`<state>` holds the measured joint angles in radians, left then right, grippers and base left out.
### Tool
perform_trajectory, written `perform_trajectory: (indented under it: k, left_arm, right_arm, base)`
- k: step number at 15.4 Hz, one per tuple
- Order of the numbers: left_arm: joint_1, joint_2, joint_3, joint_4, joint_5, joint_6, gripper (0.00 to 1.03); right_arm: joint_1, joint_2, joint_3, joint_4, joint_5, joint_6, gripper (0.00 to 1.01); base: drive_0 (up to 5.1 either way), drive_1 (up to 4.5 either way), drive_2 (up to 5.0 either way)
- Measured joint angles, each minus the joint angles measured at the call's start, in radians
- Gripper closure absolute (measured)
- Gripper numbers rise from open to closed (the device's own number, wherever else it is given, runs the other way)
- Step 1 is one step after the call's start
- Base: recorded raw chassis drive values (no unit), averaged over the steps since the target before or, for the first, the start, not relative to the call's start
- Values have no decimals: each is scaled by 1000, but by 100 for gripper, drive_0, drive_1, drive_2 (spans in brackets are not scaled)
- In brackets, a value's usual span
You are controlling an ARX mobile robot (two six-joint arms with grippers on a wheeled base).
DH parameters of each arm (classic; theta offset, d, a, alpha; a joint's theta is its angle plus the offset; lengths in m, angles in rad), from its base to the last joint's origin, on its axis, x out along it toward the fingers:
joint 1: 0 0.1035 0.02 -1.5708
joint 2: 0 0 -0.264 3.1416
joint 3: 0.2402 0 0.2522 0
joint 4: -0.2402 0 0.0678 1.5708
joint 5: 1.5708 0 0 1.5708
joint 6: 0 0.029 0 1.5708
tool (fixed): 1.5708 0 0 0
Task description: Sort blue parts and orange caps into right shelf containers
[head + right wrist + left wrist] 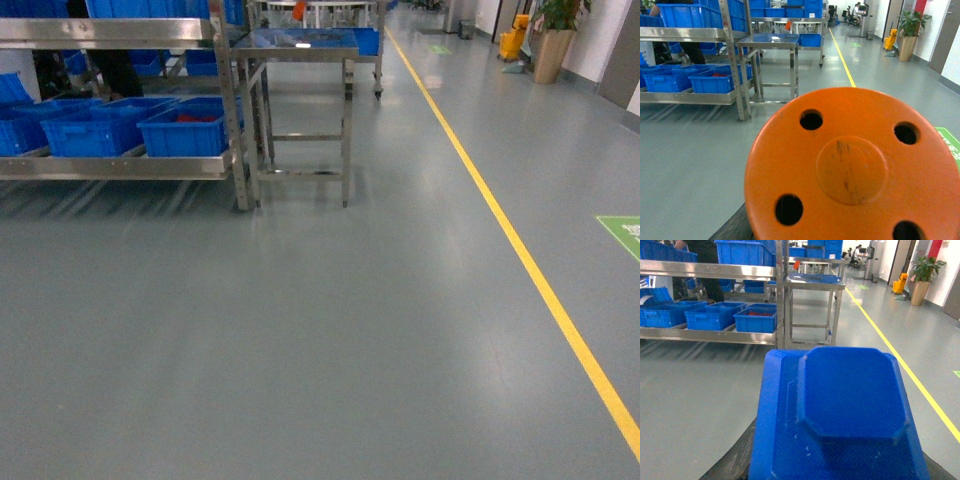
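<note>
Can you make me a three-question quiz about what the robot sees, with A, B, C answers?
1. Where are the blue bins?
A. on the metal shelf
B. on the yellow line
C. beside the plant

2. How many holes show in the orange cap?
A. one
B. four
C. seven

3. What fills the left wrist view?
A. a blue part
B. a red piece
C. a yellow bucket

Answers:
1 A, the bins sit in a row on the shelf.
2 B, four dark round holes surround its middle disc.
3 A, the blue part blocks most of that picture.

Blue part (pixel 840 415) and orange cap (pixel 855 170) close against wrist cameras
</note>
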<state>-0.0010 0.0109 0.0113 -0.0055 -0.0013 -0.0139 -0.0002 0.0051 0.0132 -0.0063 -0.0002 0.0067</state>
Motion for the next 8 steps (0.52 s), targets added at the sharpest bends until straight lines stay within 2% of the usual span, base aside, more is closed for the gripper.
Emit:
perform_trajectory:
  k: [8]
  left_arm:
    - [0, 0, 0, -2, 1, 0, 61]
  right_arm:
    - [0, 0, 0, 3, 0, 0, 56]
  base:
    - [-2, 428, -432]
